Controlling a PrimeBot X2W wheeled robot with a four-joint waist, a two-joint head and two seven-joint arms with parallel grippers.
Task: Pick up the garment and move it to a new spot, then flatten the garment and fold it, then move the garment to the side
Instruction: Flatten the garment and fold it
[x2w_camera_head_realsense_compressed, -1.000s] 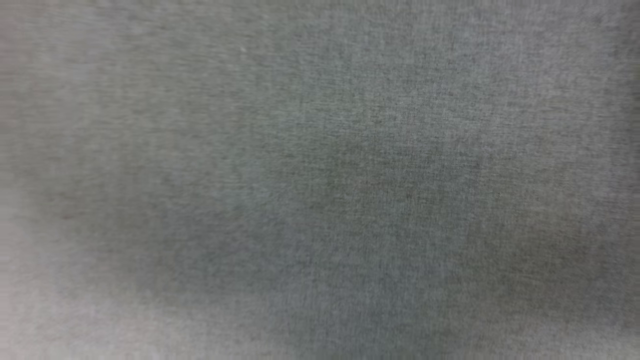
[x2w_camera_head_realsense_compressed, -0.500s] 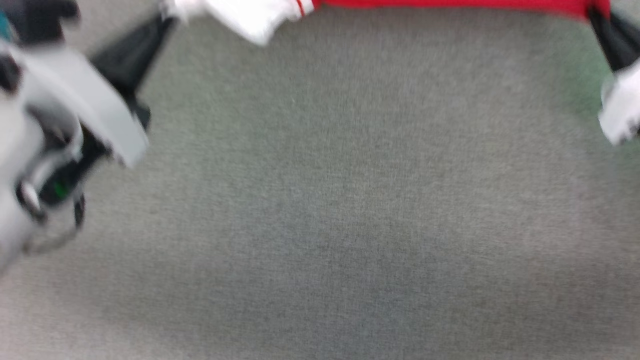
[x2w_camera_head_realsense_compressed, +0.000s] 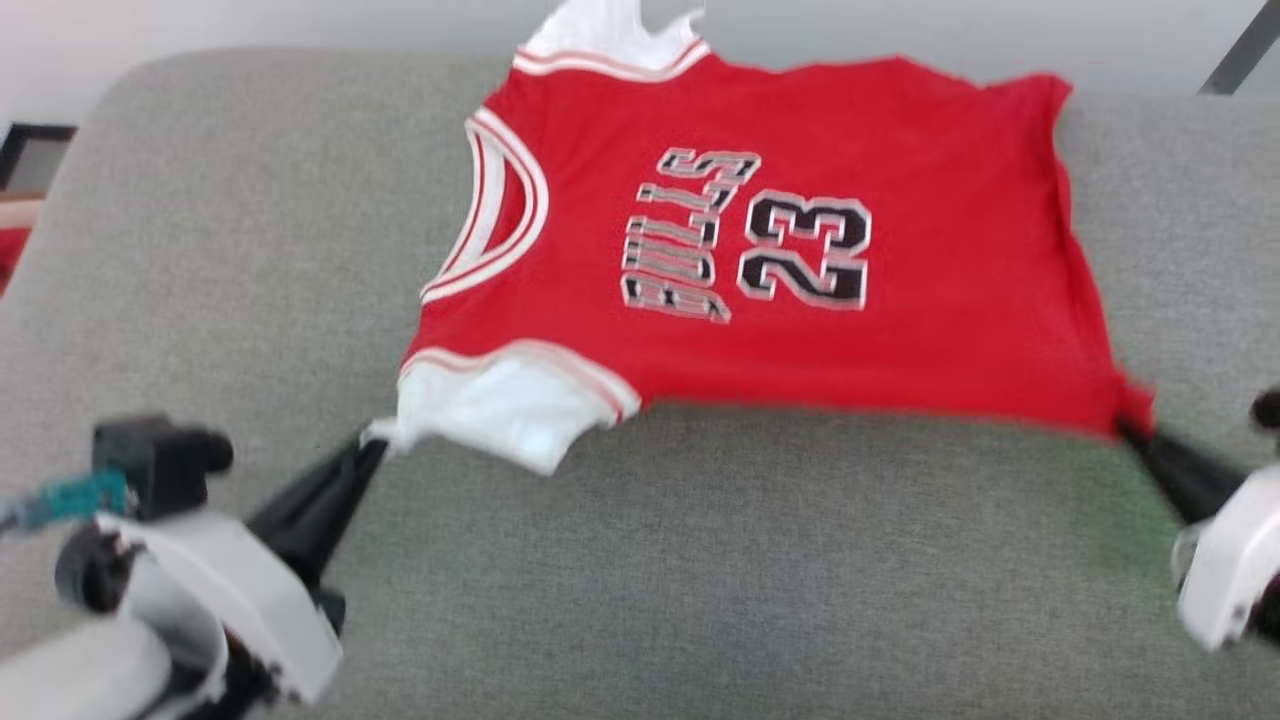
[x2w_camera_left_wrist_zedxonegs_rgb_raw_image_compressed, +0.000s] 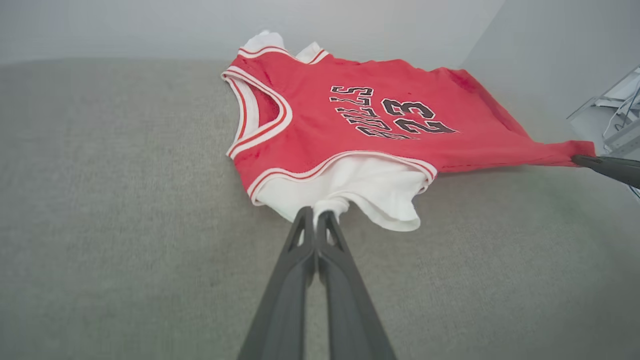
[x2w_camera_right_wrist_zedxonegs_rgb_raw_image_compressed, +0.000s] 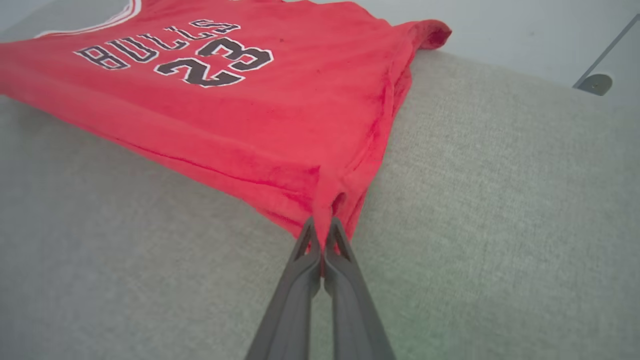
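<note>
The garment (x2w_camera_head_realsense_compressed: 780, 250), a red jersey with white sleeves and black lettering, lies spread on a grey cushioned surface (x2w_camera_head_realsense_compressed: 700, 560), neck hole to the left. My left gripper (x2w_camera_head_realsense_compressed: 372, 445) is shut on the near white sleeve (x2w_camera_left_wrist_zedxonegs_rgb_raw_image_compressed: 350, 187); the left wrist view shows its fingers (x2w_camera_left_wrist_zedxonegs_rgb_raw_image_compressed: 316, 220) pinching the sleeve's edge. My right gripper (x2w_camera_head_realsense_compressed: 1125, 428) is shut on the garment's near red hem corner (x2w_camera_right_wrist_zedxonegs_rgb_raw_image_compressed: 330, 200), with the cloth bunched between its fingers (x2w_camera_right_wrist_zedxonegs_rgb_raw_image_compressed: 322, 227). The near edge of the garment hangs slightly stretched between the two grippers.
The grey cushioned surface reaches to a pale wall (x2w_camera_head_realsense_compressed: 300, 20) at the back. A dark-framed object (x2w_camera_head_realsense_compressed: 30, 160) stands beyond its left edge. A thin dark pole (x2w_camera_head_realsense_compressed: 1235, 55) rises at the upper right.
The head view has swung upward, from bare grey surface to the whole garment with both grippers holding its near edge. Any move of the things themselves cannot be told apart from the camera's.
</note>
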